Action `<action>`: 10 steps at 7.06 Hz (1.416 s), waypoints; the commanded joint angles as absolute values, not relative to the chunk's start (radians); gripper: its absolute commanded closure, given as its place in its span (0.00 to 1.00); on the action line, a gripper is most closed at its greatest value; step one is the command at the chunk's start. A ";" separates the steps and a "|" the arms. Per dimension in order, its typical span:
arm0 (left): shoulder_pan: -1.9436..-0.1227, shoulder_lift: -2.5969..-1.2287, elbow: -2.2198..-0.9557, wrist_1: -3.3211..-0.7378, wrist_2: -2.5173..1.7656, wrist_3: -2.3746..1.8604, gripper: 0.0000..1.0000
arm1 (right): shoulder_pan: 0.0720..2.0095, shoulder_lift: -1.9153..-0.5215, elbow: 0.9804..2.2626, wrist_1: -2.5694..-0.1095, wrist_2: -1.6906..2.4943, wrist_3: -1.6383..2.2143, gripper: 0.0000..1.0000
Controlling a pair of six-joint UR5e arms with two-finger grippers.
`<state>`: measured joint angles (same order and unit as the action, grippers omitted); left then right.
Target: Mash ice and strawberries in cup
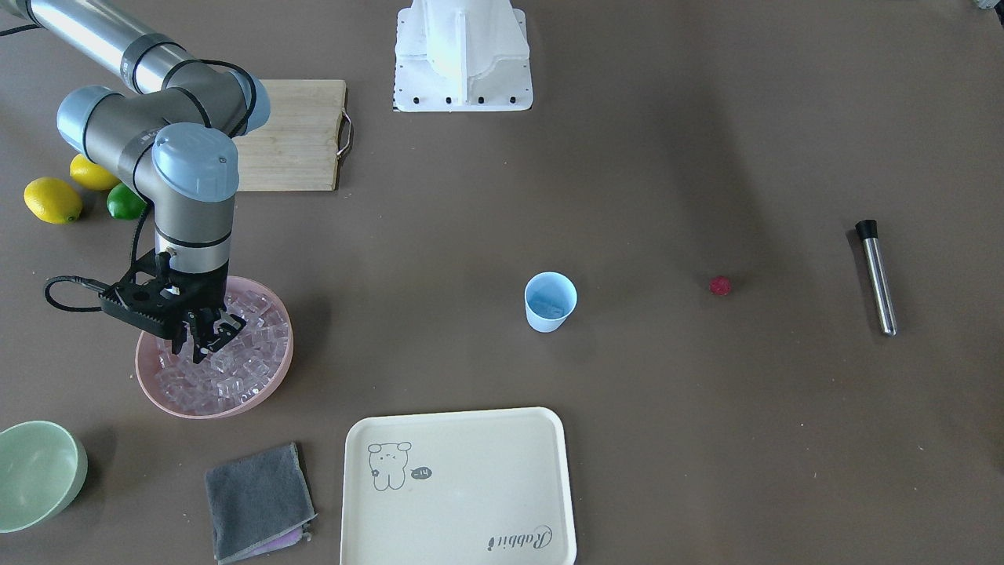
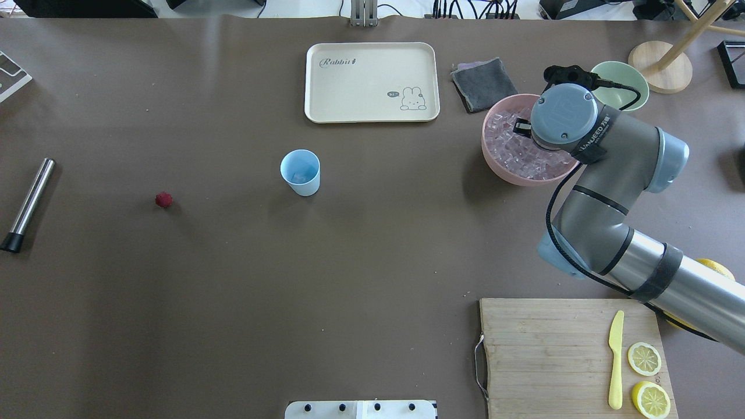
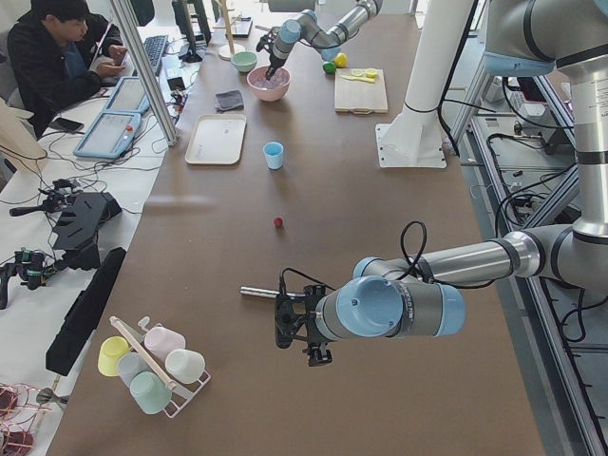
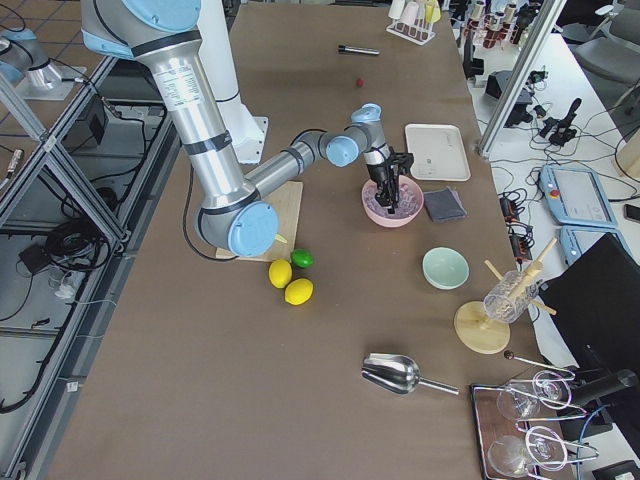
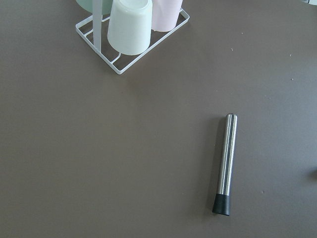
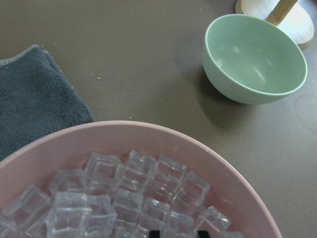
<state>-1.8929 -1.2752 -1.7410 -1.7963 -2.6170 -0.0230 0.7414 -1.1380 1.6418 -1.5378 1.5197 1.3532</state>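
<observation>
The light blue cup (image 1: 550,302) stands upright mid-table, with a small glassy bit at its bottom (image 2: 300,172). The dark red raspberry (image 1: 720,286) (image 2: 164,200) lies alone on the table, away from the cup. The ice (image 1: 235,353) is heaped in a pink bowl (image 1: 149,384). My right gripper (image 1: 205,345) is lowered into the ice, jaws apart; its tips (image 6: 156,233) show at the bottom edge of the wrist view, above the cubes (image 6: 124,193). My left gripper (image 3: 306,332) hovers near a steel muddler (image 5: 225,163); it is wide open.
A cream tray (image 1: 459,486), a grey cloth (image 1: 259,498) and a pale green bowl (image 1: 35,471) lie at the table's far edge. A cutting board (image 2: 541,355) holds a yellow knife and lemon slices; lemons (image 1: 52,200) and a lime (image 1: 125,202) lie beside it. A cup rack (image 5: 131,29) stands near the left wrist.
</observation>
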 commanded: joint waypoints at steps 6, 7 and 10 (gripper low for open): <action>-1.893 -1.275 -1.738 -1.796 -2.617 -0.023 0.01 | 0.718 -0.926 1.724 -1.679 1.502 1.385 1.00; -1.893 -1.275 -1.738 -1.796 -2.617 -0.023 0.01 | 0.680 -0.773 1.703 -1.801 1.500 1.443 1.00; -1.893 -1.275 -1.741 -1.795 -2.618 -0.023 0.01 | 0.496 -0.437 1.375 -1.713 1.384 1.540 1.00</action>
<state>-1.8929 -1.2748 -1.7400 -1.7954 -2.6173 -0.0230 0.5657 -0.5863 1.5483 -1.7785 1.4371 1.5220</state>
